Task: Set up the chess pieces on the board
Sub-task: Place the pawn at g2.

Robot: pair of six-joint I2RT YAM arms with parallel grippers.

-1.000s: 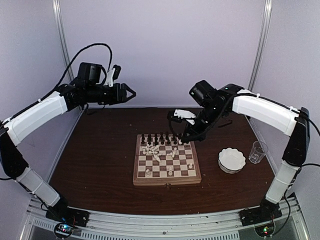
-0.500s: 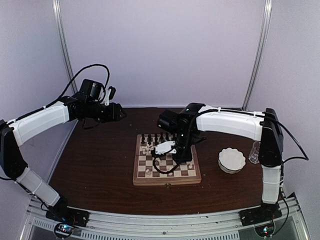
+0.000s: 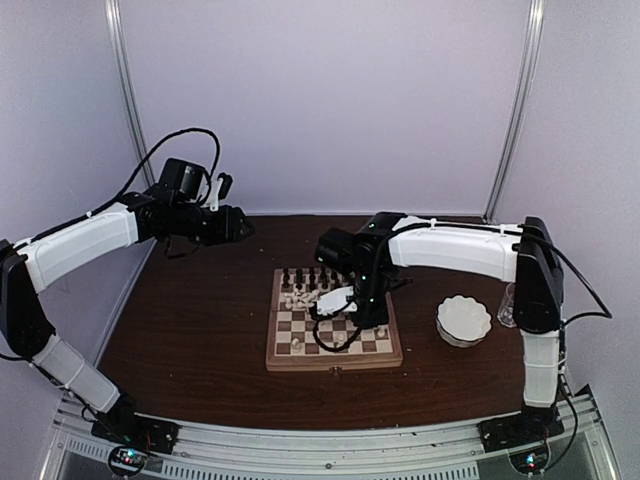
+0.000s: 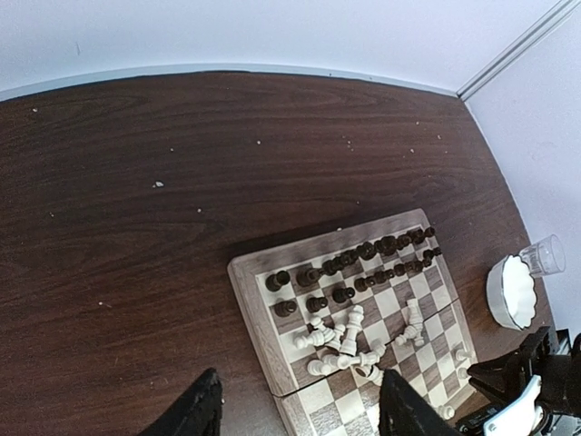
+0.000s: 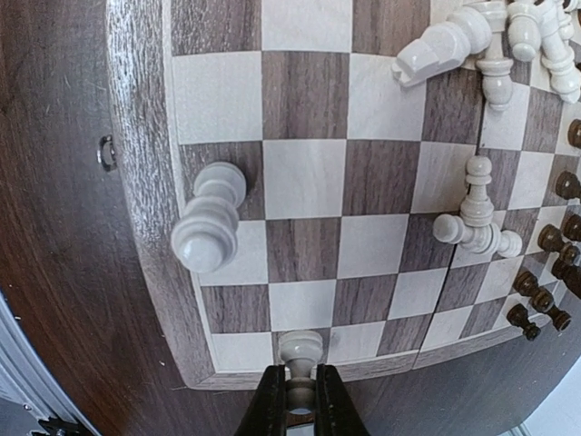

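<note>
**White piece held at the right border of the board**

The right gripper [image 5: 300, 372] is clenched on a cream-white piece [image 5: 300, 348], with its two fingers pressed on the stem under the round head. The piece is upright on the chessboard [image 5: 136, 136], on the last square before the right border. I judge this to be the second row from the near border. I cannot tell whether its foot rests on the square or hangs just above it. I also cannot tell its kind from above, though this row would suit a pawn.

The left gripper [image 4: 302, 413] is released and carries nothing. It hovers high over the table [image 4: 136, 182], to the left of the board.

The dark pieces [image 4: 366, 251] stand in two rows along the far border of the board and look arranged. The white side is far from ready. A heap of white pieces [image 5: 495, 41] lies in the middle of the board, with the pieces touching one another. A white piece [image 5: 209, 227] stands upright close to the near border. A white bowl [image 3: 464, 322] and a clear glass [image 4: 545, 254] stand to the right of the board, apart from it.

The step in hand seems to be placing one white piece on its home square.

- **If it is already down:** the fingers should part and rise straight up, because a sideways pull may tip it.
- **After that:** the next pick is probably from the heap. It calls for a narrow approach to one piece at its edge, so that the neighbours are not pushed toward the dark rows.
</note>
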